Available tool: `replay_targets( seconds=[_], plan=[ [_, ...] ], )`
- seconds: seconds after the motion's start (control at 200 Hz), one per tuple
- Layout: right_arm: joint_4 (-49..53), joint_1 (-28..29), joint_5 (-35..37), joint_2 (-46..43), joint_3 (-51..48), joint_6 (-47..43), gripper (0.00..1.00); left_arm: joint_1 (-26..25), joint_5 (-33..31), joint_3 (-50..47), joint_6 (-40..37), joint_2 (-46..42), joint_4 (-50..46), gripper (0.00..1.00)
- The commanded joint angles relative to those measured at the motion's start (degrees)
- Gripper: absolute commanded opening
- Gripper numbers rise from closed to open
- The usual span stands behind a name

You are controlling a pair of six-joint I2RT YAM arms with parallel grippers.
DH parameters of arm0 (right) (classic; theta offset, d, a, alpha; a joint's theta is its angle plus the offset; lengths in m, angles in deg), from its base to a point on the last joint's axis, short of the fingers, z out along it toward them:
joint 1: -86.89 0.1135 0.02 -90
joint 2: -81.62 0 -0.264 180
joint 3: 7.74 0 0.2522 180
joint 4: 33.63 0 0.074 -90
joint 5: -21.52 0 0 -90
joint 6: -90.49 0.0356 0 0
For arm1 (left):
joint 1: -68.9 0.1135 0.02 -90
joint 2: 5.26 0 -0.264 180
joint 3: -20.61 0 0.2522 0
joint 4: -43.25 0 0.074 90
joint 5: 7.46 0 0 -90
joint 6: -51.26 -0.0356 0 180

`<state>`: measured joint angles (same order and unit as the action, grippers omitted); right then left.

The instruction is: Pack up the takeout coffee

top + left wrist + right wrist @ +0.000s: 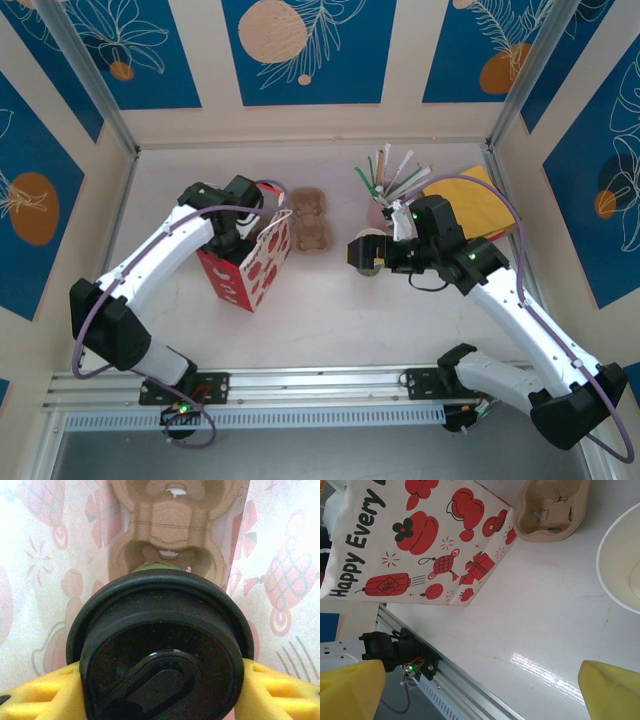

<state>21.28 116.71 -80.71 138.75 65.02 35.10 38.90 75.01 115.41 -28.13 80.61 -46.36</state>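
From above: left arm (165,245) angled down into red-and-white printed paper bag (245,275) on pale tabletop (330,320). Left wrist: yellow left fingers (280,692) clamped on small green paper takeout coffee with round black plastic lid (160,650), inside bag. Right wrist: yellow right fingers (350,690) spread wide, empty, over tabletop.
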Motion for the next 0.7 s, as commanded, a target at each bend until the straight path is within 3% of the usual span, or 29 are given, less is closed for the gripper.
replay_targets(
  seconds=[0.0, 0.695],
  plan=[
    [0.34, 0.50, -0.88, 0.08, 0.76, 0.28, 0.99, 0.83, -0.73, -0.53, 0.60, -1.46, -1.58, 0.60],
    [-6.43, 6.03, 0.62, 1.35, 2.02, 0.54, 0.99, 0.91, -2.45, -0.26, -0.13, -1.59, -1.14, 0.60]
  ],
)
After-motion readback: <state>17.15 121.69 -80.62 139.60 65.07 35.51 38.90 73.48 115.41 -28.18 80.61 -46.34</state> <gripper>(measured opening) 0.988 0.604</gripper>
